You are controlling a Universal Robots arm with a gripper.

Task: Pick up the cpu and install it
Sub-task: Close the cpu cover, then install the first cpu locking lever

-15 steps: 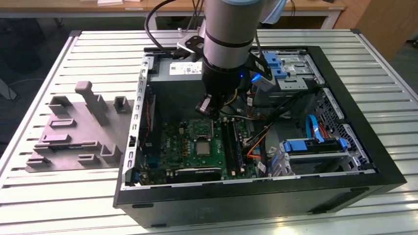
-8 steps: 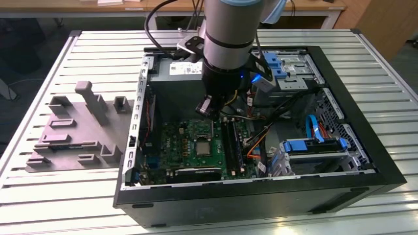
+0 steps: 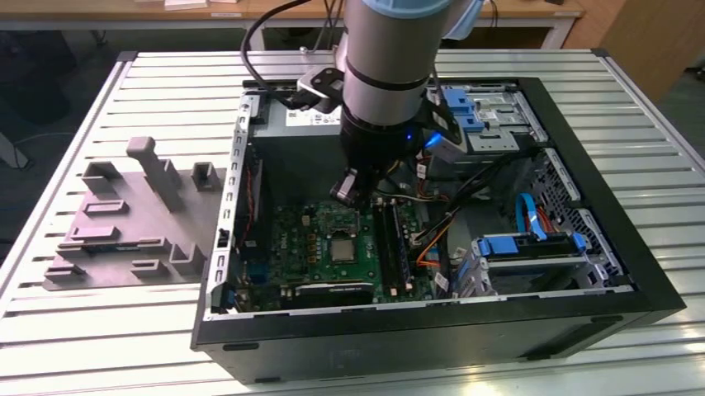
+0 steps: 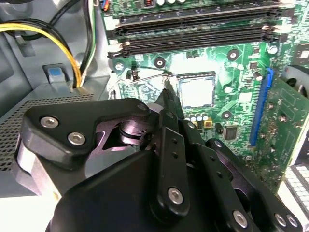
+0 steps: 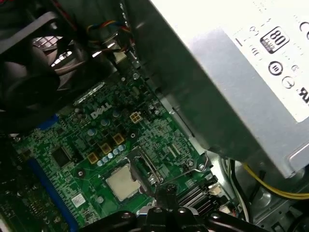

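Silvery cpu [image 4: 196,93] already sits in the socket [image 5: 126,180] on the green board [image 3: 330,247] — the hand [image 4: 169,89], fingertips clenched together on nothing, hovers just beside it at about nine o'clock in the second wrist view.

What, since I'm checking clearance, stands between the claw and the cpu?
The socket's open metal load plate. The cpu lies uncovered on the board, and the claw hangs just beside it, with the plate between them.

Slatted pale metal tabletop [image 3: 111,330]. Far side: wooden bench [image 3: 132,12] on white legs. Dark floor [image 3: 33,91] at the exterior view's left.
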